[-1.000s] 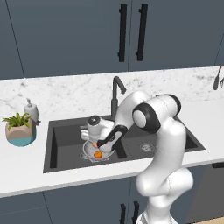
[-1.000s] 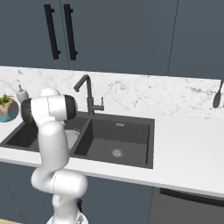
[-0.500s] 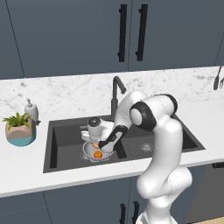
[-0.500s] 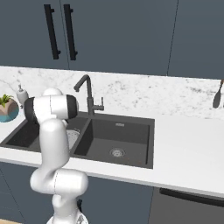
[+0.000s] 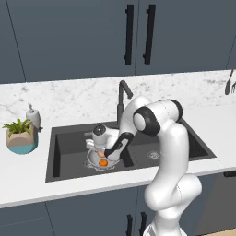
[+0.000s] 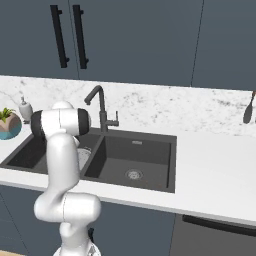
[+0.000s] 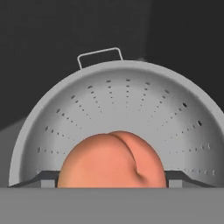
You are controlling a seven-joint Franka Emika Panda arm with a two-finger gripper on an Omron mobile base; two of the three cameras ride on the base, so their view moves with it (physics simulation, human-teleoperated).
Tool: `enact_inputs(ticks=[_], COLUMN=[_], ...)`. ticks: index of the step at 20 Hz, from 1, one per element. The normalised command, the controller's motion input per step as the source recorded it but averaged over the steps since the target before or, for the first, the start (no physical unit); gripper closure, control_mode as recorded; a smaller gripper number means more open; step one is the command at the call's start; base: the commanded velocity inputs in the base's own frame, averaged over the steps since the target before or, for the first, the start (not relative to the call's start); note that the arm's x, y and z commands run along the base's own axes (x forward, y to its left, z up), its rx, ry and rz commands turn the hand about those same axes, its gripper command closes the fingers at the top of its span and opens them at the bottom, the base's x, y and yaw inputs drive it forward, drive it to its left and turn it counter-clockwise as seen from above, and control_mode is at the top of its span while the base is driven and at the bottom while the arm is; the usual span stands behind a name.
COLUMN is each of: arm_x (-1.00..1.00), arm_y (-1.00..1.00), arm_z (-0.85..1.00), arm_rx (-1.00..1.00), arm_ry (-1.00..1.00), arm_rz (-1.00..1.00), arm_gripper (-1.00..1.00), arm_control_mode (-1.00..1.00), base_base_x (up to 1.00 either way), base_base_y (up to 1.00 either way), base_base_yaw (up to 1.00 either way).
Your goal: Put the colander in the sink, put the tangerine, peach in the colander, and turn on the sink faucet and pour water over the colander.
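Landmark: sink (image 5: 69, 152), one, dark, two basins, set in the marble table (image 5: 27, 173).

Hidden or cut off: the peach (image 7: 112, 159) was cropped at the lower edge of the hand view, and both finger tips (image 7: 46, 178) showed as mere slivers at its flanks. From the right base view the arm covered most of the left basin; a small patch of the colander (image 6: 84, 156) showed past it. From the left base view the wrist overlapped the colander's near-right rim.

Jaws: the gripper (image 5: 102, 150) stood inside the left basin, over the colander (image 5: 99, 161), jaws spread wide with the peach between them. They were probably clasping the fruit, though contact could not be made out.

Contents of the left basin: colander, one, silvery, perforated, a wire handle on its far rim; tangerine (image 5: 103, 162), one, lying in the colander just below the jaws; peach, one, a pinkish edge (image 5: 101, 154) showing above the tangerine.

Behind the sink: faucet (image 5: 122, 94), one, at the divider.

Left of the sink: soap bottle (image 5: 32, 115), one; potted plant (image 5: 20, 136), one.
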Motion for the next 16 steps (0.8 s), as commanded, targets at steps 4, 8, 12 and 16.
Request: enact_inputs(ticks=[4,8,12,16], arm_x=[0.0,0.0,0.0,-0.08], arm_y=[-0.05,-0.09,-0.02,0.0], arm_z=[-0.13,-0.05,0.0,0.24], arm_rx=[0.0,0.0,0.0,0.01], arm_ry=[0.0,0.0,0.0,-0.01], arm_rz=[0.0,0.0,0.0,0.0], arm_gripper=[-1.0,-1.0,-1.0,-1.0], arm_control_mode=[-1.0,-1.0,-1.0,-1.0], base_base_x=[0.0,0.0,0.0,0.0], base_base_y=[0.0,0.0,0.0,0.0], base_base_yaw=[0.0,0.0,0.0,0.0])
